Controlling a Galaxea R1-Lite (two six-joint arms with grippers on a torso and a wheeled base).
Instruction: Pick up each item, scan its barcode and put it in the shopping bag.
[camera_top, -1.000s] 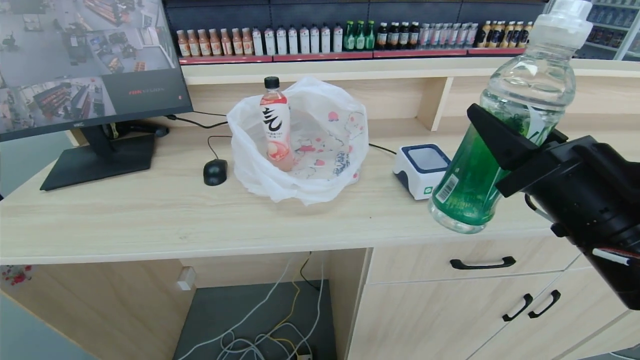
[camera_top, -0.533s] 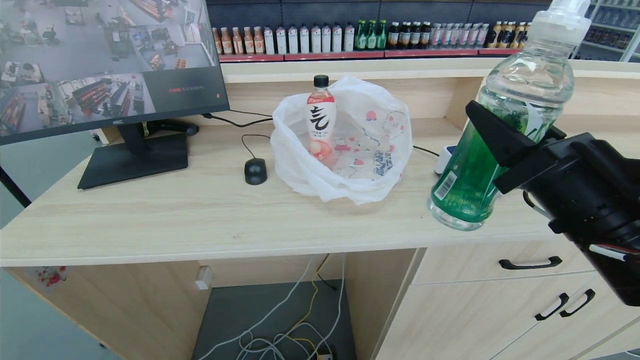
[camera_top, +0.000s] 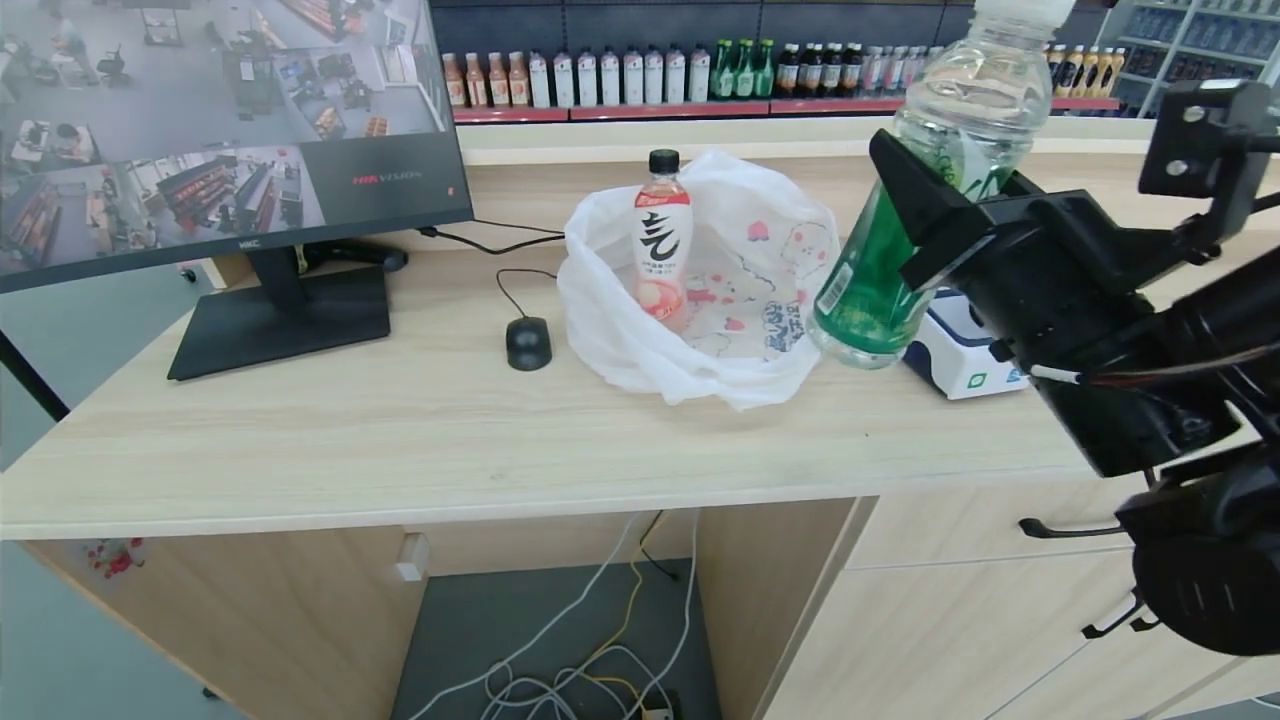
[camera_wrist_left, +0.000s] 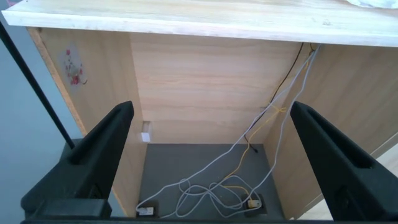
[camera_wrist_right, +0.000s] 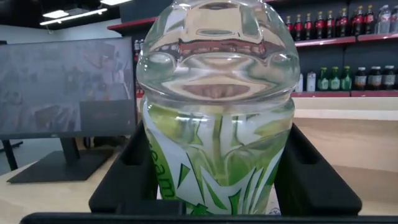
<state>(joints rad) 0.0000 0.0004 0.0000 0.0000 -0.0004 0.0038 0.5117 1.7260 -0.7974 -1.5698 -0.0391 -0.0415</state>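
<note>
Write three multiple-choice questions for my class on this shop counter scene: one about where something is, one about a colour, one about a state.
1. Where does the pink bottle stand?
A) on the scanner
B) inside the white bag
C) beside the mouse

2. What colour is the label on the clear bottle in the right claw?
A) red
B) blue
C) green

3. How is the left claw?
A) open and empty
B) shut on a bottle
C) shut on the mouse

Answers:
1 B, the bag's rim rises all around the bottle.
2 C, the lower part of the bottle is wrapped in green.
3 A, it gapes wide below the counter edge, holding nothing.
</note>
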